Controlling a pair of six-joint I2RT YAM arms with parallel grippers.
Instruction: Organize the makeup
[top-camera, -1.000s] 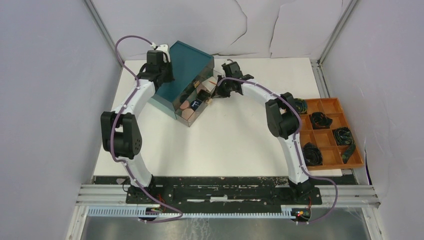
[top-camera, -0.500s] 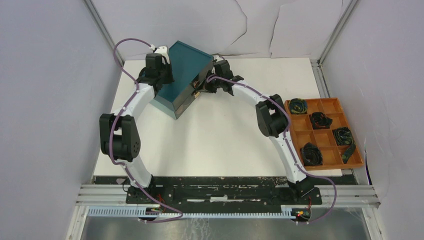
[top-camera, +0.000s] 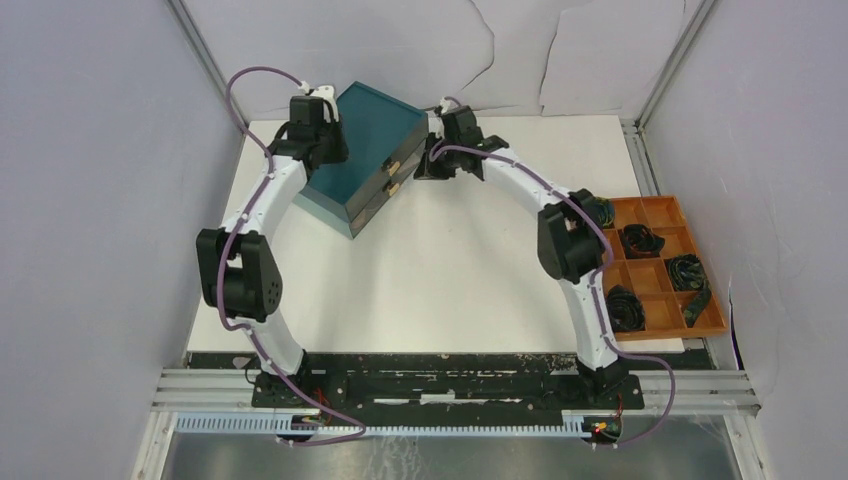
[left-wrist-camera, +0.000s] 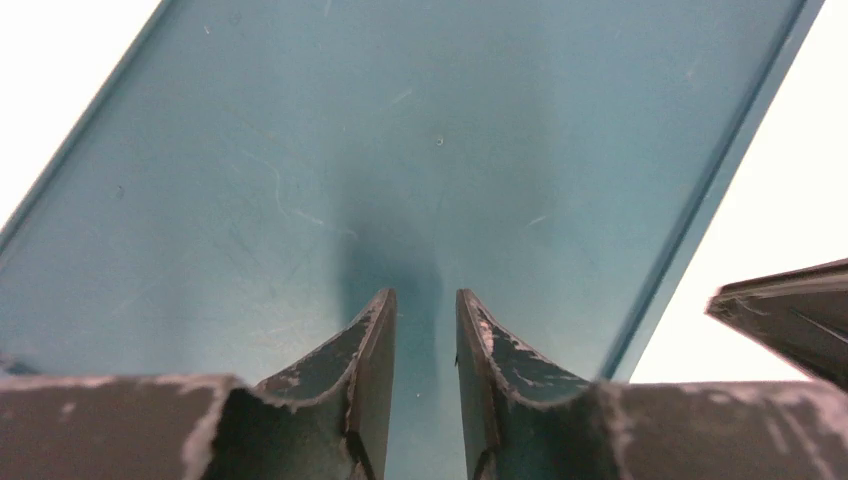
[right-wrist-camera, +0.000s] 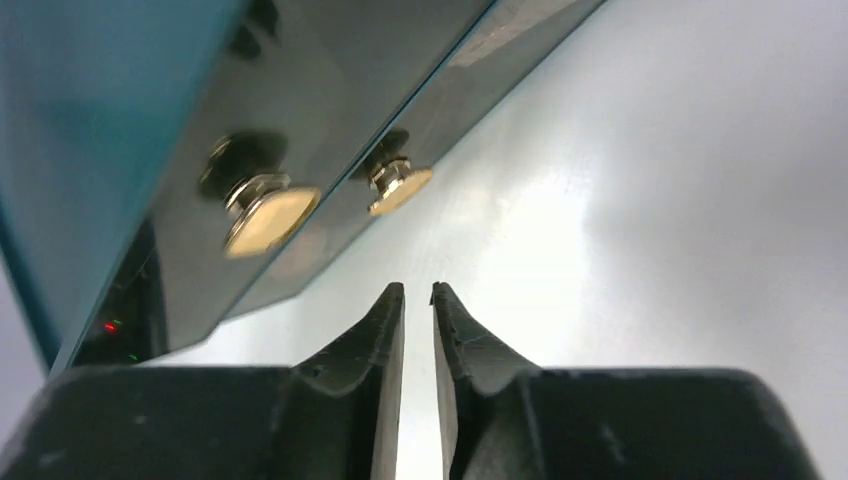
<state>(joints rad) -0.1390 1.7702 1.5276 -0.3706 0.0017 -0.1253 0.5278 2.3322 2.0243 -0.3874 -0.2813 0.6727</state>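
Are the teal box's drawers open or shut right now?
Shut: both drawer fronts sit flush on the teal box, gold knobs one above the other.

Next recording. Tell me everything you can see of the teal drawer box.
The teal drawer box sits at an angle on the far-left part of the table. It looks like glossy plastic, and its top is lightly scratched. It has two stacked drawers, both shut, each with a gold knob. The left fingers are over its top, contact unclear. The right fingers point beside the knobs, apart from them.
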